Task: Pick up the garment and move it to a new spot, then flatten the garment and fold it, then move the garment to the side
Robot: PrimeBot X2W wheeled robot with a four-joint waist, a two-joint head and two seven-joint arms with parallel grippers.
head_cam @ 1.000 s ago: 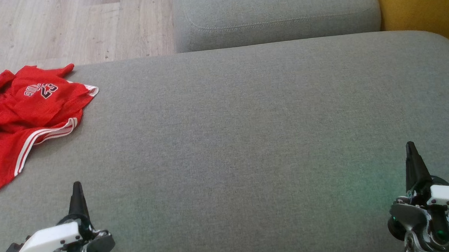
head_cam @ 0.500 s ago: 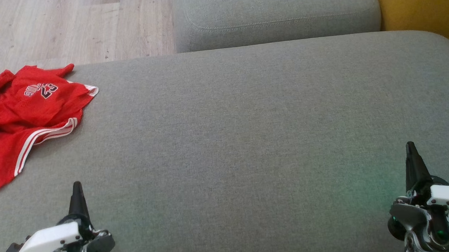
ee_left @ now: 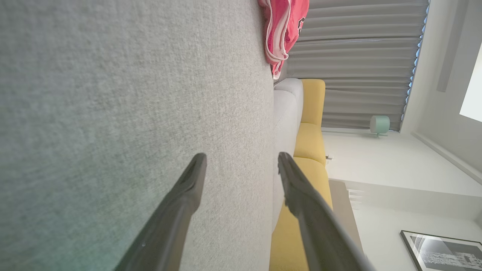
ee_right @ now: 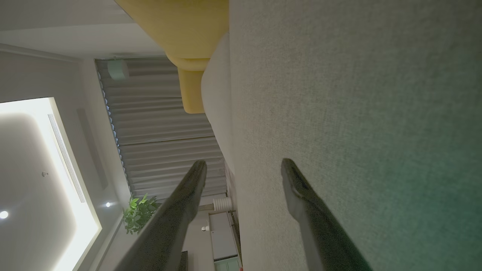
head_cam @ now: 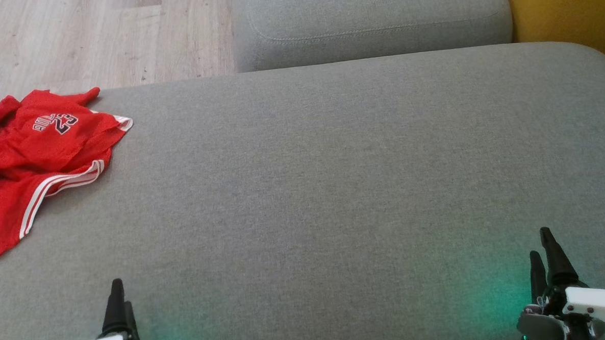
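Left gripper (head_cam: 122, 300) and right gripper (head_cam: 539, 244) drop lower at frame bottom, jaws just sprung wide, empty; red garment (head_cam: 31, 151) lies crumpled upper left on grey cushion (head_cam: 334, 189), so pickup probably begins.

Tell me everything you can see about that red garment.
The red garment looks like mesh sportswear with white stripe trim and a black-and-white print reading 23, slightly tilted. It lies crumpled at the far left of the grey cushion, partly cut off by the head view's left edge. In view, only the cushion touches it.
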